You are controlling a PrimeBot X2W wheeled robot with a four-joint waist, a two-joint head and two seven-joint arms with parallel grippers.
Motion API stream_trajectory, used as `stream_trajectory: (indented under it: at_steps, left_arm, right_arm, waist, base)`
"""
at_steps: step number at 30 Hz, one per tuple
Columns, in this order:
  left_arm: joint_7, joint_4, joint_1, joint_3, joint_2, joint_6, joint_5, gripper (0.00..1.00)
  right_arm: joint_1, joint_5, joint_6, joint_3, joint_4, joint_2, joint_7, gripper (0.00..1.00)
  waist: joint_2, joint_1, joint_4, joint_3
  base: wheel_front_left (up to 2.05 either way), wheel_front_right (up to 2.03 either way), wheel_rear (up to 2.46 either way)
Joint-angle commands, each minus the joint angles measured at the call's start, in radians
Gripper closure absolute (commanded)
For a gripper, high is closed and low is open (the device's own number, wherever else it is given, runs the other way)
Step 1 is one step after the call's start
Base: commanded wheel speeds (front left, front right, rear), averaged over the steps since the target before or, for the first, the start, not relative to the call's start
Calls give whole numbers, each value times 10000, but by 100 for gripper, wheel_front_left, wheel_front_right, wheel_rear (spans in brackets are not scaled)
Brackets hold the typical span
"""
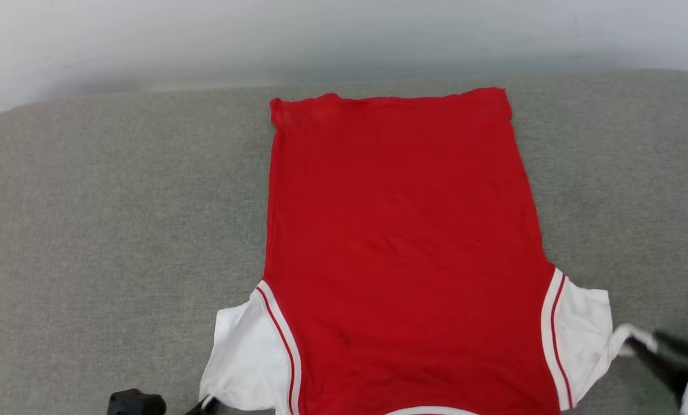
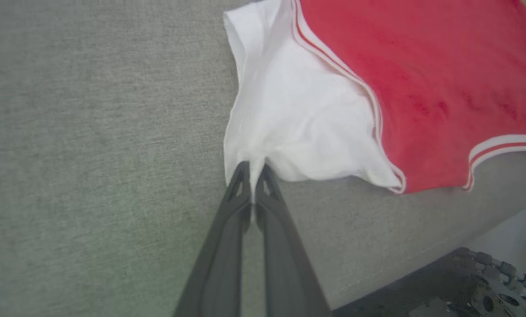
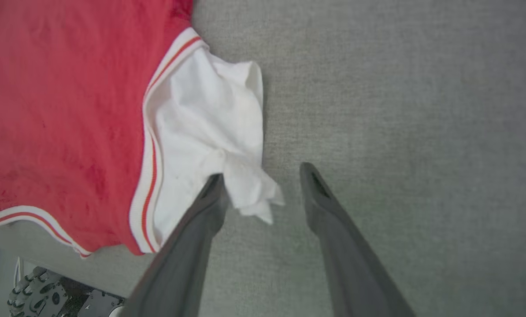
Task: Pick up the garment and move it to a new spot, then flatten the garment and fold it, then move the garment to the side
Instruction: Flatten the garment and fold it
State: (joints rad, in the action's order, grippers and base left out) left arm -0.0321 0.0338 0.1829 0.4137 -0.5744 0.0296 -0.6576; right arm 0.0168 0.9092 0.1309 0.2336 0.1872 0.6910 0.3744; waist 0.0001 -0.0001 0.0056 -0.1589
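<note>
A: As the garment (image 1: 401,242) lies spread on the grey surface (image 1: 119,230), what is its cloth like?
B: Thin and soft, plain red. It is a long panel narrowing slightly toward the far hem, which runs a little wavy, and faint ripples cross it. The short sleeves are white, each joined by a ribbed white band with a thin red stripe.
A: And the grips?
B: The left gripper (image 2: 254,168) has its two dark tapered fingers pressed together on a pinch of the left sleeve (image 2: 289,114), and the cloth gathers into creases there. The right gripper (image 3: 263,174) stands with jaws wide apart. A crumpled tuft of the right sleeve (image 3: 210,114) lies between them, against one finger, clamped by neither.
A: Anything hard to read?
B: The neck end is cut off by the head view's bottom edge, and the right gripper is a dark blur there at the lower right. Past the surface's near edge in the wrist views sit dark metal parts (image 2: 487,281) I cannot make out.
A: The setting?
B: A coarse grey woven cover, matte, with rounded far corners and a pale blank wall (image 1: 321,34) behind
</note>
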Motion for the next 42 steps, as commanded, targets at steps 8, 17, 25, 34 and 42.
stream_trajectory:
  at_steps: [8, 17, 25, 34, 42]
  left_arm:
    - [-918, 1967, -218, 376, -35, 123, -105, 100]
    - [-1581, 3482, -918, 1023, 71, -9, 410, 100]
    - [-1453, 3736, -1550, 1471, 586, -197, 694, 100]
    - [-1130, 3480, -1805, 1676, 974, -351, 699, 100]
    - [-934, 3220, -2022, 1792, 1160, -460, 741, 100]
  right_arm:
    - [1724, 330, -4, -1714, -1722, 333, 2148, 0]
    - [5511, -1674, -4, -3080, -1080, -191, 5408, 0]
    - [8183, -4128, -4, -3610, 347, -699, 6027, 0]
    - [9875, -5626, -4, -4008, 1694, -859, 6188, 0]
    - [10014, -6214, -4, -4062, 2358, -977, 6749, 0]
  waist:
    - [-1, 1, 989, -1362]
    - [-1, 1, 2496, -2877]
    - [-1, 1, 3426, -3809]
    - [-1, 1, 4097, -4494]
    - [-1, 1, 4390, -4889]
  base:
    - [0, 0, 0]
    - [0, 0, 0]
    - [0, 0, 0]
    - [0, 0, 0]
    - [0, 0, 0]
